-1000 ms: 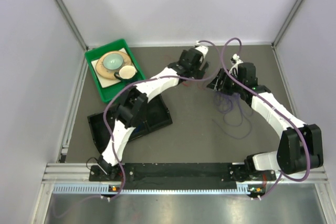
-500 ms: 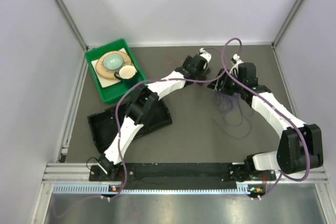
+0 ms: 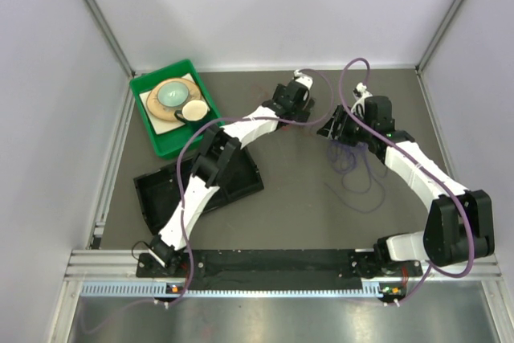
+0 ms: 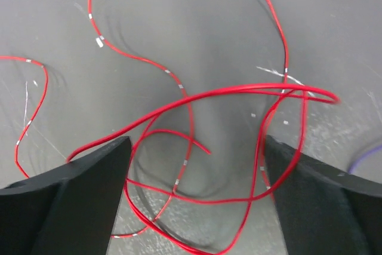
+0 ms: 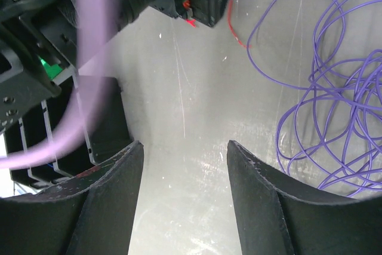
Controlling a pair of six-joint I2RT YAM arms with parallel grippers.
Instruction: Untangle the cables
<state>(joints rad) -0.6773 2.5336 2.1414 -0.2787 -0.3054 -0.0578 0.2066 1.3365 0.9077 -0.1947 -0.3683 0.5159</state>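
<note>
A thin red cable (image 4: pixel 179 108) lies in loose overlapping loops on the grey table. My left gripper (image 4: pixel 197 147) is open above it, and the loops run between and under both black fingers (image 4: pixel 89 195). From above, the left gripper (image 3: pixel 299 87) sits at the far middle. A purple cable (image 5: pixel 334 88) lies in a tangled coil to the right of my right gripper (image 5: pixel 185 147), which is open and empty over bare table. From above, the right gripper (image 3: pixel 337 128) is just beyond the purple cable (image 3: pixel 355 170). A short bit of red cable (image 5: pixel 234 28) shows near the left arm's wrist.
A green bin (image 3: pixel 141 86) holding a plate and bowl stands at the far left. A black tray (image 3: pixel 152 190) lies under the left arm and shows in the right wrist view (image 5: pixel 54 153). Thick mauve hoses (image 3: pixel 353 66) arch over both arms. Walls close three sides.
The left arm's elbow has swung right and forward, and its wrist has shifted slightly at the far middle. The right arm and the purple cable have not moved.
</note>
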